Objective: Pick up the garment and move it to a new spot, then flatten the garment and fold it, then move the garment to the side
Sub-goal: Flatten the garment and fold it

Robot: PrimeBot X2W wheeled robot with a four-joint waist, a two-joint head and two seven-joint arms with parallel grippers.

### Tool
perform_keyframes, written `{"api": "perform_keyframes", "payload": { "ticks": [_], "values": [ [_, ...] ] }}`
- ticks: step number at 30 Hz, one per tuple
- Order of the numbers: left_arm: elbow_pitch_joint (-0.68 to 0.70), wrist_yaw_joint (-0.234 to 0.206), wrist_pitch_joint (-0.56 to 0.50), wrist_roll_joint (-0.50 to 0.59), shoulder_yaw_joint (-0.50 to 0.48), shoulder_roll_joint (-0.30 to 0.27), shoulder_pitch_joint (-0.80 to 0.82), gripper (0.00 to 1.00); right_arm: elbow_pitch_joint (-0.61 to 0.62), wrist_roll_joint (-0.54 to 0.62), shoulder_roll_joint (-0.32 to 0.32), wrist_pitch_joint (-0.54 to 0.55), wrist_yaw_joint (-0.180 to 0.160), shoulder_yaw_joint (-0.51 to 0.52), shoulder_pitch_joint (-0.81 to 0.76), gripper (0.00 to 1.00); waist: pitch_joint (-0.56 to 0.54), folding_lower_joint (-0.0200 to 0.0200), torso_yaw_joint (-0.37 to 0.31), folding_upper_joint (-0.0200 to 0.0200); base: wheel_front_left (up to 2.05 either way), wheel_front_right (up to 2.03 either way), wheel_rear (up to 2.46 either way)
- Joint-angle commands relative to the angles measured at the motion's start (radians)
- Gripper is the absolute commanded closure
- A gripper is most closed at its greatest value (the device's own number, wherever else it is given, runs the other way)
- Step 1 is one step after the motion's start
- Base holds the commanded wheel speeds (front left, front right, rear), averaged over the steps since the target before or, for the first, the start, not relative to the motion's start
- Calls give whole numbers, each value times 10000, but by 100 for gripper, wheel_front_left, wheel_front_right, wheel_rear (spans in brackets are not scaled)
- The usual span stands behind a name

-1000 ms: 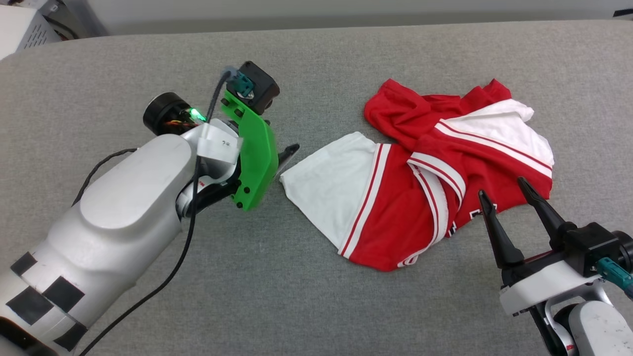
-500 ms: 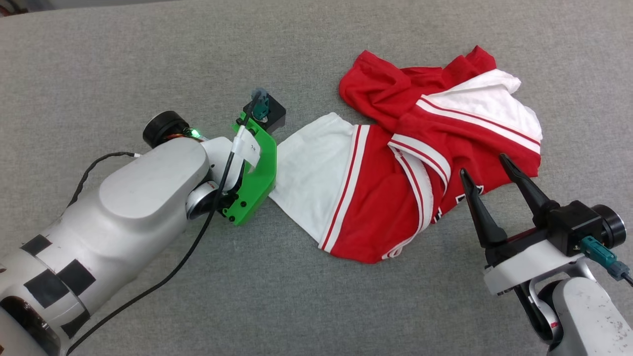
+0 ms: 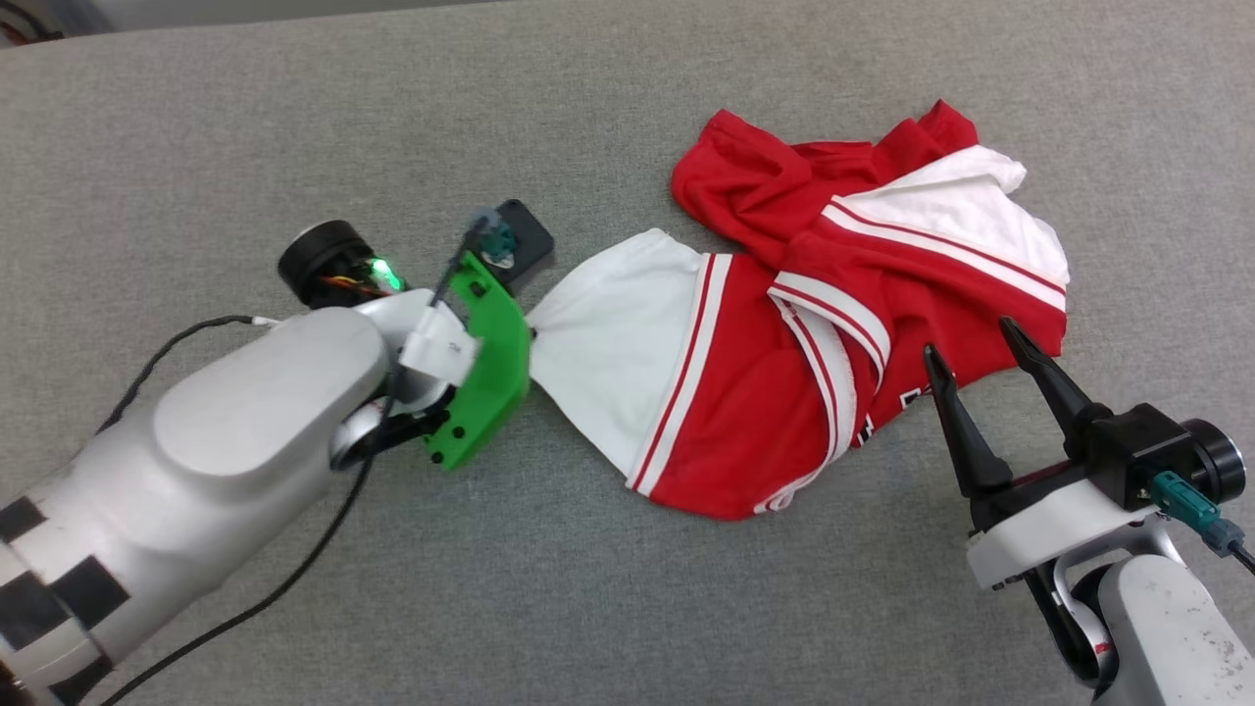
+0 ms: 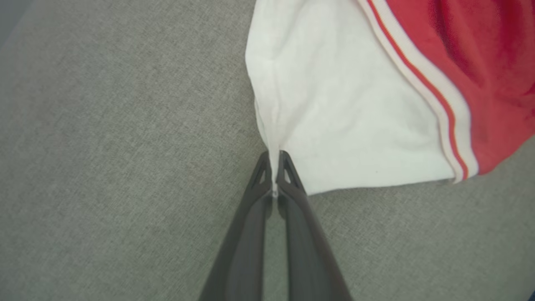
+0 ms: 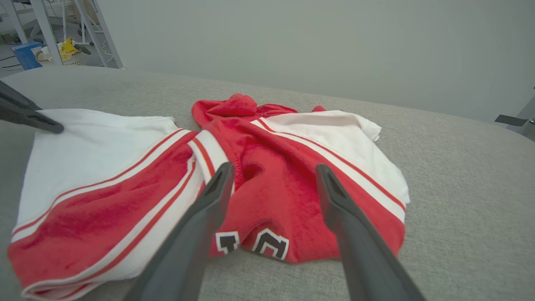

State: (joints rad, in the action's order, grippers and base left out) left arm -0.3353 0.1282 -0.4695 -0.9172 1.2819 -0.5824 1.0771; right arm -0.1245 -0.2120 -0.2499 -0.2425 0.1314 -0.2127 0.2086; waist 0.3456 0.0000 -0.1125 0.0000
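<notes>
Grey woven padded surface (image 3: 627, 608) ran wide under both arms, pale wall (image 5: 292, 37) behind it; garment (image 3: 784, 392) lay crumpled right of centre on the cloth, red body bunched; one white sleeve (image 4: 342, 108) spread flat toward the left arm, the other sleeve (image 3: 961, 226) folded over at the far right; black-and-white letters (image 5: 253, 242) showed at the near hem, only partly legible; left gripper (image 4: 273, 167) sat low at the spread sleeve's outer edge, its two dark fingers (image 4: 246, 242) together, pinching a thin ridge of white fabric between the tips; in the head view that sleeve edge was drawn to a point at the pinch, just beside the green bracket (image 3: 485, 382) on the wrist; right gripper (image 3: 966, 335) hung just above the near red hem, jaws apart, nothing between them, no contact with cloth as far as could be told; judged step: the first pick-up, grip taken on one sleeve, garment not yet lifted or moved; next move likely called for a lift and carry by the left arm toward a new spot, slow enough that the thin pinch did not slip; a single-point hold would let the rest trail and bunch; right gripper looked well placed to close on the hem near the letters if a second hold was wanted; flattening, folding and setting aside all undone
</notes>
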Motion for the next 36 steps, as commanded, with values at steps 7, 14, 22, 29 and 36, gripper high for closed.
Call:
{"api": "perform_keyframes", "payload": {
  "ticks": [7,14,22,29,36],
  "values": [
    [-64,-9,791,-813,-387,-1507,-675,100,-80,116,19,-110,-7,272,-424,0,-592,0,597,0,0,0,0],
    [-679,-206,964,-1433,-498,-2211,-1536,100,-65,104,-50,-55,-7,221,-458,0,-631,0,675,0,0,0,0],
    [-1787,-258,1298,-1914,-509,-2378,-2416,100,-117,52,-109,-3,-7,308,-578,0,-635,0,554,0,0,0,0],
    [-2204,-833,3502,-1974,-1144,-1751,-2864,0,-97,-65,-395,77,-7,677,-565,0,-1114,0,745,0,0,0,0],
    [-2031,-2199,6285,-1344,-1707,-1190,-3246,0,450,-288,-1568,632,-7,1054,-7,0,-1505,0,1255,0,0,0,0]
  ]
}}
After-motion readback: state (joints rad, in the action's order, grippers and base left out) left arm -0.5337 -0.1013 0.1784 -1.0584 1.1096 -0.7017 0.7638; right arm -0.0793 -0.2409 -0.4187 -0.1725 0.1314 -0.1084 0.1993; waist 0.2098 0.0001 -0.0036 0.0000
